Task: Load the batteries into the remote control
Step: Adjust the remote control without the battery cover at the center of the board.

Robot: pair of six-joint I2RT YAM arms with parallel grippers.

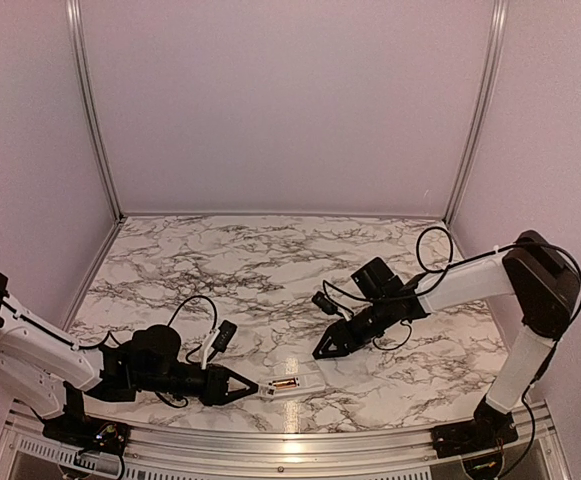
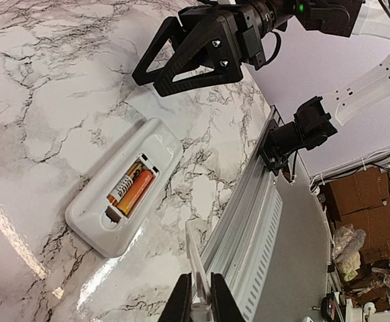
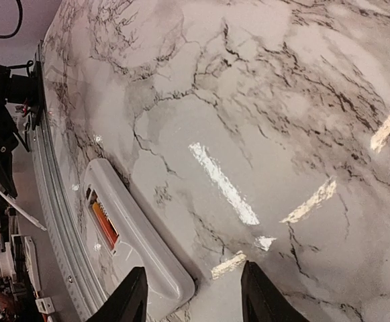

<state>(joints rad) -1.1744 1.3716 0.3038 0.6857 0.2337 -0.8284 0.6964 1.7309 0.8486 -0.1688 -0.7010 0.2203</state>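
The remote control (image 1: 307,381) is laid back-up on the marble surface (image 1: 270,260), close to the middle of its near edge, with its battery recess uncovered. The batteries (image 2: 135,191) are seen inside the recess, side by side. The left claw (image 1: 253,389) is closed tight on a thin white plate (image 2: 193,263), which is held just beside the remote's left end; whether plate and remote touch cannot be told. The right claw (image 1: 322,350) is held partly open with nothing between its fingers (image 3: 133,295), over the surface on the far side of the remote, near it but apart.
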